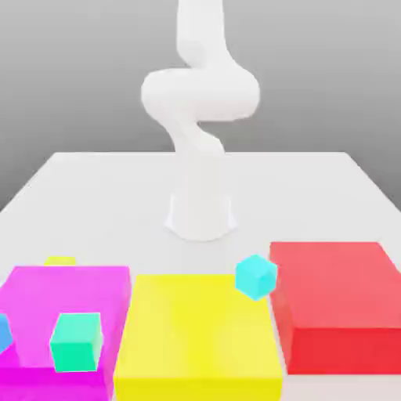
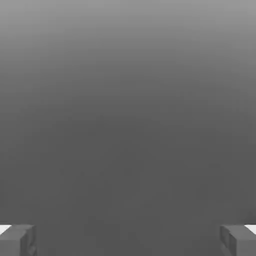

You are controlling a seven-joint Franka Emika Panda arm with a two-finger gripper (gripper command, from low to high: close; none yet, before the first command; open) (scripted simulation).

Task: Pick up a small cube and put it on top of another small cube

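Three large flat blocks spread across the lower part of the exterior view: a magenta block (image 1: pixel 78 291) at lower left, a yellow block (image 1: pixel 196 329) at lower centre and a red block (image 1: pixel 337 282) at lower right, with narrow gaps between neighbours. The small lime-yellow cube (image 1: pixel 59 261) sits just past the far edge of the magenta block, left of centre in the frame; only a strip of it shows, because the block stands in front and hides the rest. A small green cube (image 1: pixel 76 342) appears over the near part of the magenta block, and a small blue cube (image 1: pixel 4 333) is cut off by the frame's left edge. Near the far right corner of the yellow block, beside the red one, is a small cyan cube (image 1: pixel 256 277), turned with an edge towards the camera; whether it touches either block I cannot tell. Behind, on the white tabletop (image 1: pixel 94 204), stands the white arm (image 1: pixel 200 94), rising out of the top of the frame. In the hand view the claw (image 2: pixel 128 241) stands wide apart, with nothing between its two sides.
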